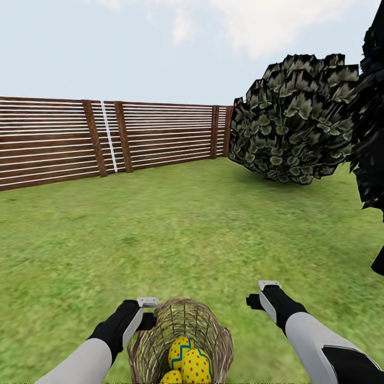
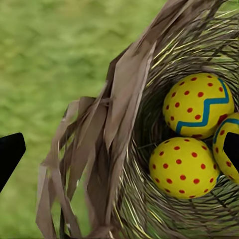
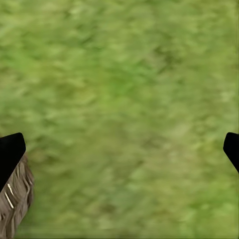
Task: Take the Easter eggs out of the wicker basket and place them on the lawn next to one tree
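The wicker basket [image 1: 217, 335] stands on the lawn [image 1: 186, 224] right in front of me, with the three Easter eggs [image 1: 179, 349] inside it. The left wrist view looks into the basket [image 2: 124, 124]: one egg [image 2: 199, 105] shows its blue zigzag, a second [image 2: 183, 168] lies beside it, and a third [image 2: 223, 144] is partly behind a fingertip. My left gripper [image 1: 145, 314] is open, with the basket's rim between its fingers. My right gripper [image 1: 260, 294] is open over bare grass just right of the basket. The tree's pale-blotched foliage [image 1: 293, 117] is far ahead on the right; its trunk is hidden.
A brown slatted fence [image 1: 106, 138] closes the garden at the back and left. A near-black tree [image 1: 370, 133] fills the right edge. Open grass stretches between me and both trees. A bit of wicker [image 3: 12, 209] shows beside the right gripper's finger.
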